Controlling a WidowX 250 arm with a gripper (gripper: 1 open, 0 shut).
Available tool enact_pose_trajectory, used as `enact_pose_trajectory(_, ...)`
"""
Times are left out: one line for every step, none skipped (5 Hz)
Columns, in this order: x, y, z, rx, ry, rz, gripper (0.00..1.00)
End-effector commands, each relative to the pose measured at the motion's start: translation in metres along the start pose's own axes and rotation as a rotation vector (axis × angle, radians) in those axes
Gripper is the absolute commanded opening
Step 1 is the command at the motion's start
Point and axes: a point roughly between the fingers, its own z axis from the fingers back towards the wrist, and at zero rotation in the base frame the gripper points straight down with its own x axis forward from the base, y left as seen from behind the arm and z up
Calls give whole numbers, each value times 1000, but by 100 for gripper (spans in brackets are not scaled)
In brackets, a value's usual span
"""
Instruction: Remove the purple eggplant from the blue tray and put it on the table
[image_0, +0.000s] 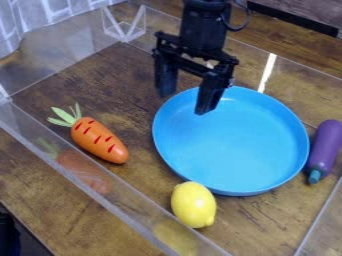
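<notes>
The purple eggplant (325, 149) lies on the table (94, 90) just past the right rim of the blue tray (234, 140), stem end toward the front. The tray holds nothing. My black gripper (189, 90) points down over the tray's back left rim, open, with nothing between its fingers. One finger (211, 96) hangs over the blue surface and the other over the wood. The eggplant is well to the gripper's right.
An orange carrot (96, 139) lies left of the tray. A yellow lemon (194, 204) sits at the tray's front edge. Low clear acrylic walls (80, 185) border the table in front, at the left and behind.
</notes>
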Motion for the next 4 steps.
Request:
enact_pose_trajectory(13, -12, 17, 5, -53, -46, 100)
enact_pose_trajectory(19, -16, 12, 13, -41, -111, 100)
enact_pose_trajectory(24, -21, 7, 22, -31, -174, 100)
enact_pose_trajectory(29, -24, 8, 16, -28, -161, 100)
